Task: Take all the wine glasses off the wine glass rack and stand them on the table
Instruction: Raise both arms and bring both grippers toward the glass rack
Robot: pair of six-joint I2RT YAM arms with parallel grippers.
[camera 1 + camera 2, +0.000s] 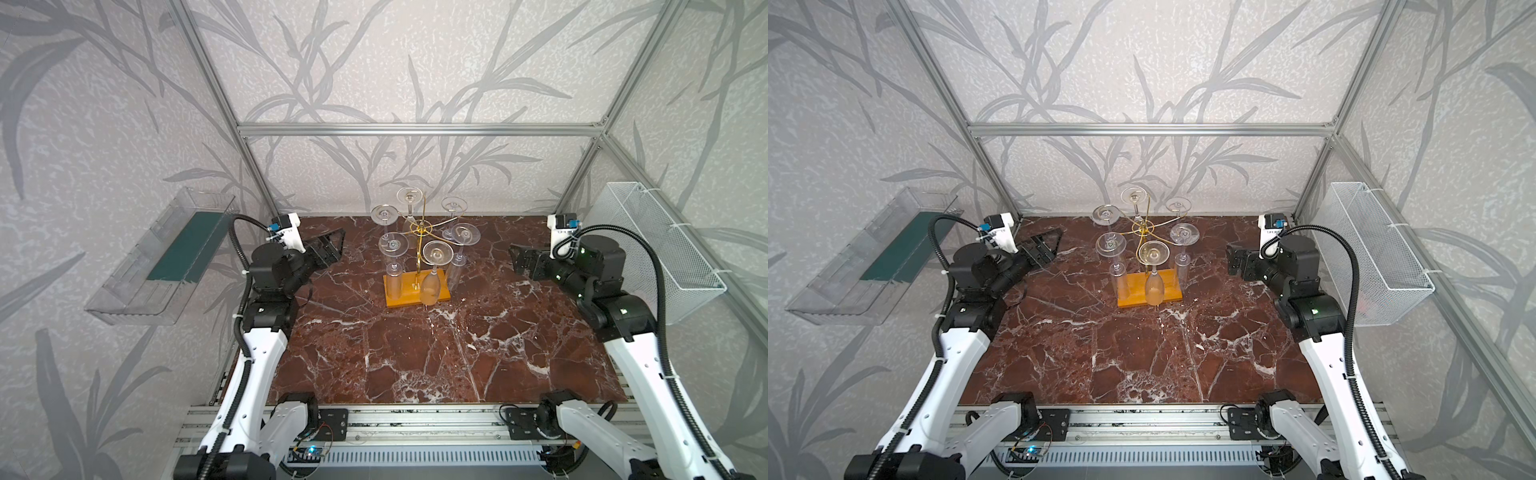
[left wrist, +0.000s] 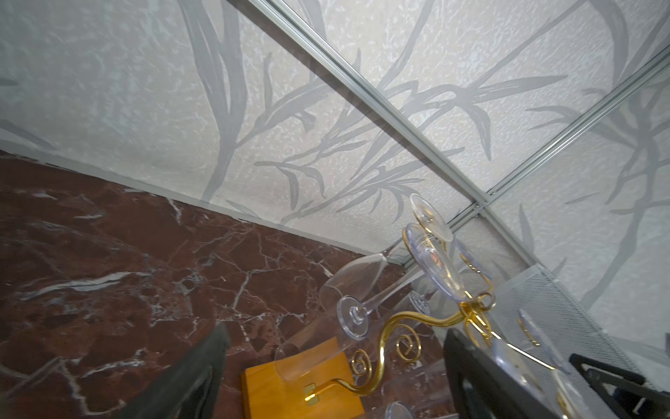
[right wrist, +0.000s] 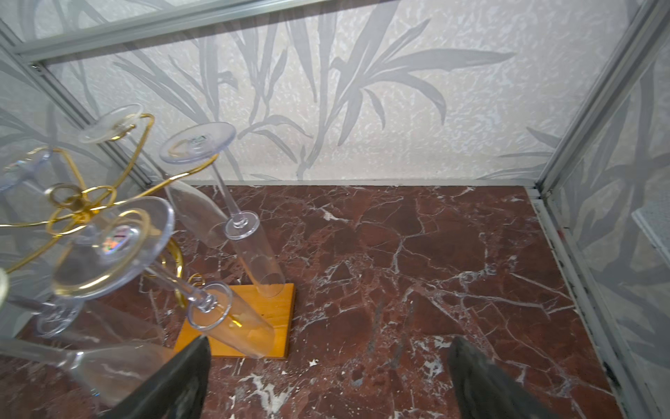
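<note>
The wine glass rack (image 1: 419, 232) is a thin gold wire stand on an orange wooden base (image 1: 409, 298) (image 1: 1128, 298), at the back middle of the marble table. Several clear wine glasses hang upside down from its curled arms. The nearest wine glass (image 1: 431, 286) (image 1: 1153, 287) hangs at the front over the base. My left gripper (image 1: 328, 247) (image 2: 335, 332) is open, left of the rack and apart from it. My right gripper (image 1: 519, 259) (image 3: 330, 341) is open to the right of the rack, empty. In the right wrist view a glass (image 3: 235, 326) hangs close to one finger (image 3: 188, 377).
A clear plastic bin (image 1: 145, 266) is fixed to the left wall and a white wire basket (image 1: 660, 249) to the right wall. Aluminium frame posts (image 1: 253, 174) stand at the back corners. The red-brown marble table top (image 1: 415, 357) stretches in front of the rack.
</note>
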